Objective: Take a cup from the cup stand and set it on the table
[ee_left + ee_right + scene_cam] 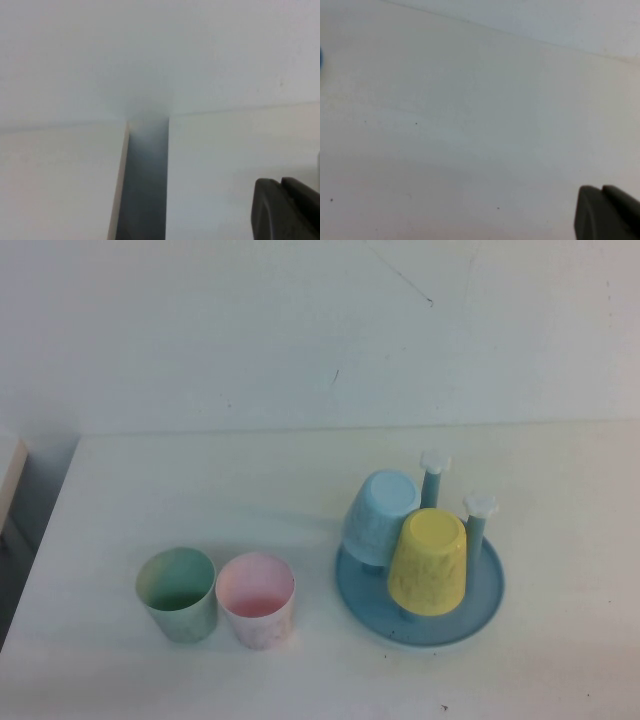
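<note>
From the high view I see neither arm over the table (200,490). Each wrist camera shows only its own dark fingertips: the left gripper (281,200) and the right gripper (602,210) both have their jaws pressed together on nothing, above bare white surface. The cup (177,593), mint green, is not on a peg. It stands upright, mouth up, on the table's left half, just beside a pink cup (257,600) and well apart from the cup stand (480,615) on the right. I judge its share of the job done, or else another cup is meant next. What matters for reach is the side: the green cup lies toward my left arm, with its long axis vertical. The stand, with a light blue cup (378,515) and a yellow cup (430,562) hung mouth-down and leaning on their pegs, lies toward my right arm. Two bare pegs (435,475) rise behind them. Any lift from the stand, I reckon, must follow the peg's line upward.
</note>
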Robot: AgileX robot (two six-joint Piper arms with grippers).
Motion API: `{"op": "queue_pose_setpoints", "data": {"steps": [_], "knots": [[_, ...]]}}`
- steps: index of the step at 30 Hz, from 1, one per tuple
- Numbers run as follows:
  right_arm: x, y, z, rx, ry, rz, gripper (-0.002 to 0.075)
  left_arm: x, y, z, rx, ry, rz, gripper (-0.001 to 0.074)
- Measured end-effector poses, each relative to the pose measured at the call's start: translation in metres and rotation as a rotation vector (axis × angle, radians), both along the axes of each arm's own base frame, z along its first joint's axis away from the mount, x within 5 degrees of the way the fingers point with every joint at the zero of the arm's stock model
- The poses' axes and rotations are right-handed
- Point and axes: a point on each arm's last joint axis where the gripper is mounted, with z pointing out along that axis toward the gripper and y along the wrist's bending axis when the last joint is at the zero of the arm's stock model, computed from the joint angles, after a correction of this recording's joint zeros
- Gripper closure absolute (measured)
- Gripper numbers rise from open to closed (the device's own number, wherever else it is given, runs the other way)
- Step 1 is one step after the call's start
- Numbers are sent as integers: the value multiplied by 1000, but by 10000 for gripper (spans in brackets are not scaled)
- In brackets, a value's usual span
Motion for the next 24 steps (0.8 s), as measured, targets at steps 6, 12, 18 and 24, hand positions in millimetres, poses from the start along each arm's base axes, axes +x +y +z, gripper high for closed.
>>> {"op": "queue_pose_setpoints", "data": {"steps": [6, 12, 18, 24], "knots": [[0, 0, 0, -2, -1, 0, 727, -12, 2, -21, -30, 190, 56, 737], [0, 0, 0, -2, -1, 0, 727, -12, -1, -22, -8, 217, -3, 737], [0, 0, 0, -2, -1, 0, 727, -12, -3, -22, 6, 217, -37, 737], [0, 0, 0, -2, -1, 0, 727, -12, -2, -22, 5, 217, -28, 737]]}}
